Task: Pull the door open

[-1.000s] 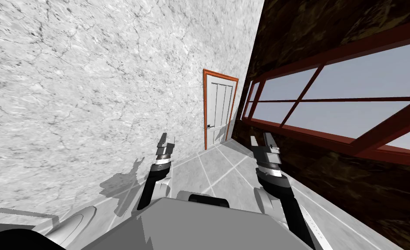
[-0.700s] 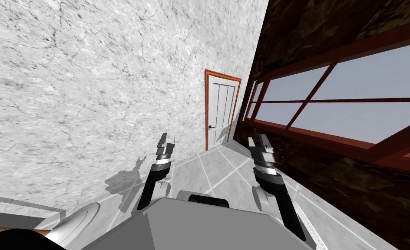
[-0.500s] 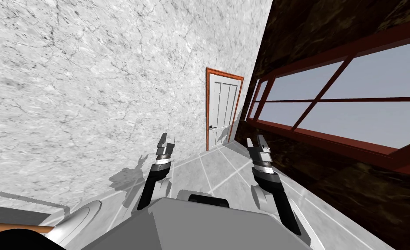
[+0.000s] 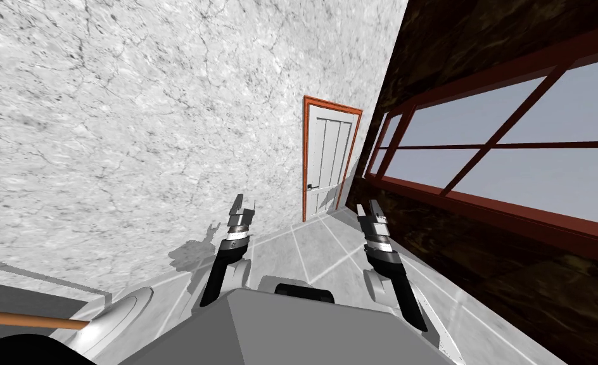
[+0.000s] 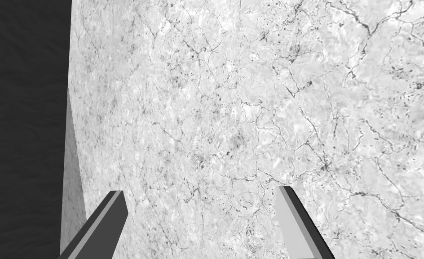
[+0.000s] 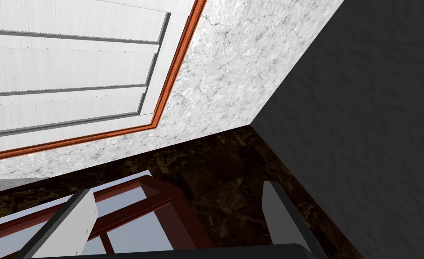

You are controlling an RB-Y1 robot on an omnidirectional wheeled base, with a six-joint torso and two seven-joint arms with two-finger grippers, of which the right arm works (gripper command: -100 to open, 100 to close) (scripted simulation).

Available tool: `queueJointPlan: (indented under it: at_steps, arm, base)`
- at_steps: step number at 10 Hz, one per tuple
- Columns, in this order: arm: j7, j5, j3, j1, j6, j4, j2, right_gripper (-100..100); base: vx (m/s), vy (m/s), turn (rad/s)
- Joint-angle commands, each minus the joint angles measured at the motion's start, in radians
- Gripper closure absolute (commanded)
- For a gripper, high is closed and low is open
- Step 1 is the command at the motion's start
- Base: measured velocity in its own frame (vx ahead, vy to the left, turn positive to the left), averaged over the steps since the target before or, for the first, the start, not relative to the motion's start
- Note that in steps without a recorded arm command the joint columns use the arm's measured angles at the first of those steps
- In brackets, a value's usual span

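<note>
Left claw (image 4: pixel 244 204) and right claw (image 4: pixel 368 210) both hang forward at chest height, blades spread wide, nothing between them. Neither touches anything.

White panelled door (image 4: pixel 327 161) sits well ahead of both claws, past their tips and closer to the right claw's line. It is shut in its orange frame (image 4: pixel 305 158). A small dark handle (image 4: pixel 309 186) sits on the door edge nearer the left claw's side.

Judgement: arms are carried low and open because this is the approach. The handle is far out of reach, so blades stay parted and ready rather than committed.

The marbled wall (image 4: pixel 165 127) runs close beside the left claw. The red-framed window (image 4: pixel 481 158) and dark wall run beside the right claw. Tiled floor (image 4: pixel 317 247) lies under both.

Against a second ago: I have rolled forward and swung a little. The door reads slightly larger and further toward the right claw's side. The right claw has drawn in nearer my centre line, and its hand looks turned. The left claw holds the same pose. An orange-brown bar (image 4: pixel 31 319) now shows low behind the left claw.
</note>
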Motion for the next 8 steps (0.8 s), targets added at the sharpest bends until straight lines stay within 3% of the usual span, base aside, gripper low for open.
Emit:
queueJointPlan:
  at_steps: [1,8]
  arm:
    - [-0.001,-0.004,-0.003,-0.012,-0.009,0.037,-0.005,-100]
    - [0.000,-0.022,-0.012,-0.078,-0.042,0.218,-0.024,-100]
  base:
    - [0.083,-0.035,0.096]
    - [0.088,-0.035,0.099]
